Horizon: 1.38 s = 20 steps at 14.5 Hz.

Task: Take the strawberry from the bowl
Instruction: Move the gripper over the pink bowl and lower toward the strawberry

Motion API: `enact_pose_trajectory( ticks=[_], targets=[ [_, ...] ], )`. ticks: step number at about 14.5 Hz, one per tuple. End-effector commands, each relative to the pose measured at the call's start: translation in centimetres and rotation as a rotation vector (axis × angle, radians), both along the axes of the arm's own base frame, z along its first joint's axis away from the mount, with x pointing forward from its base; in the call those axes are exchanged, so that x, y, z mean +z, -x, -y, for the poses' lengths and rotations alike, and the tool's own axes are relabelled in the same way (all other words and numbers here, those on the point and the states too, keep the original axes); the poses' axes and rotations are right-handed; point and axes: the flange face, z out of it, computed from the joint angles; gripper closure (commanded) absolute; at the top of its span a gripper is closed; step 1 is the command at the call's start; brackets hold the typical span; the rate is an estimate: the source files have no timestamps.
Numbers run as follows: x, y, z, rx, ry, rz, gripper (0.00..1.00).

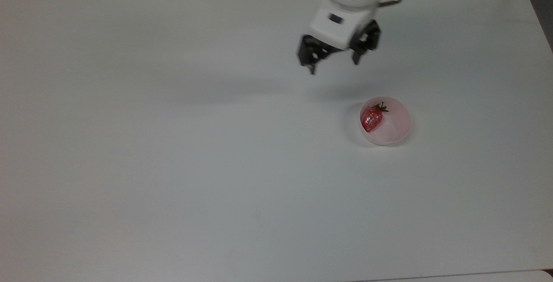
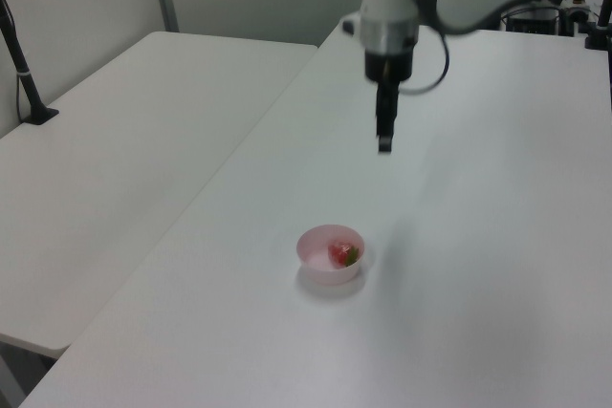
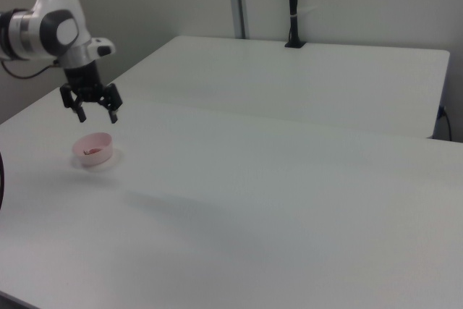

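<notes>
White surface (image 1: 173, 165) all around the bowl (image 1: 395, 135). I have the end effector (image 1: 333, 67) hanging above and short of the bowl, fingers apart and empty. The strawberry (image 1: 372, 118) lies inside the bowl against its wall, so approach, descent and grasp remain.

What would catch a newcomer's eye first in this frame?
The glossy red strawberry lying against the top view's left wall of the small pale pink plastic bowl, alone on the wide white table. Then the white arm's black hand, fingers spread open, above the table up-left of the bowl.
</notes>
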Motion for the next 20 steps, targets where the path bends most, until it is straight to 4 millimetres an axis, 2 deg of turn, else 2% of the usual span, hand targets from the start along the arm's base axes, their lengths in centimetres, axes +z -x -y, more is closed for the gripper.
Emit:
enact_pose_trajectory(
  ticks=[1,4,5,10,12,15,20],
  targets=[
    [-3.6,-1.9,-4.1,-0.04,-0.006,0.037,0.03],
    [-7.1,-2.8,-7.4,-0.027,-0.004,0.078,0.1],
    [-7.5,-2.8,-8.1,-0.035,-0.015,0.101,0.1],
    [-10.4,-2.4,-10.7,-0.044,-0.017,0.115,0.11],
    [-12.5,-2.3,-11.6,-0.043,-0.01,0.119,0.12],
    [-13.3,-2.5,-12.0,-0.051,-0.023,0.141,0.16],
    [-14.0,-1.7,-13.9,-0.041,-0.038,0.148,0.17]
  ],
)
